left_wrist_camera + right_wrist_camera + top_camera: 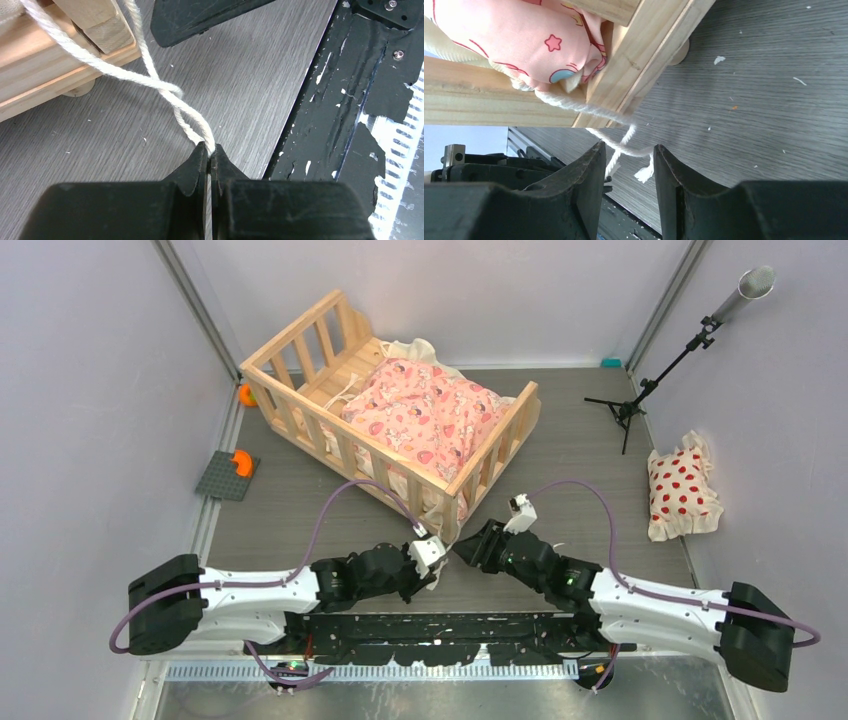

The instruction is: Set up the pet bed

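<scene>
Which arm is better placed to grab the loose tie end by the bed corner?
Right: the right tool stands open at the loose tie end; the left tool is shut on the cord.

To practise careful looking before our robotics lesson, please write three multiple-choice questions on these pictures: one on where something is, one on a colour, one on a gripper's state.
1. Where is the dotted pillow relative to the pet bed? A inside it; B to its right, apart from it; C underneath it.
2. The cushion in the bed is mostly: A pink; B green; C black.
3. The left gripper is: A wide open; B shut on a cream cord; C shut on the pillow.
Answers: 1 B, it lies apart, far right in the top view. 2 A, pink print covers it. 3 B, it pinches the cord in the wrist view.
</scene>
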Robot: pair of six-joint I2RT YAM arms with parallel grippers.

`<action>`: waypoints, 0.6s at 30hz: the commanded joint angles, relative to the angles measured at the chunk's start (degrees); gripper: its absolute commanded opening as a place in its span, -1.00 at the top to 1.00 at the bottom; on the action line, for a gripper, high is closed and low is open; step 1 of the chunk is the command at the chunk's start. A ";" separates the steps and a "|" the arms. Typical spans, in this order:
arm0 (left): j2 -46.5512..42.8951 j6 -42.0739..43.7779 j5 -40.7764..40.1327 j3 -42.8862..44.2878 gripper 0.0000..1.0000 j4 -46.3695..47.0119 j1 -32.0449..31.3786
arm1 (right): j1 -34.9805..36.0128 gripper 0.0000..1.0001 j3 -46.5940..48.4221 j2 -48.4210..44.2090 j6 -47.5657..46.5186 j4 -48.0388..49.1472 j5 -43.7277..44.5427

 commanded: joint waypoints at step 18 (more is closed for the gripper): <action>-0.62 -0.65 2.04 2.00 1.00 2.97 0.35 | -1.07 0.18 -0.24 12.46 -0.41 19.43 2.51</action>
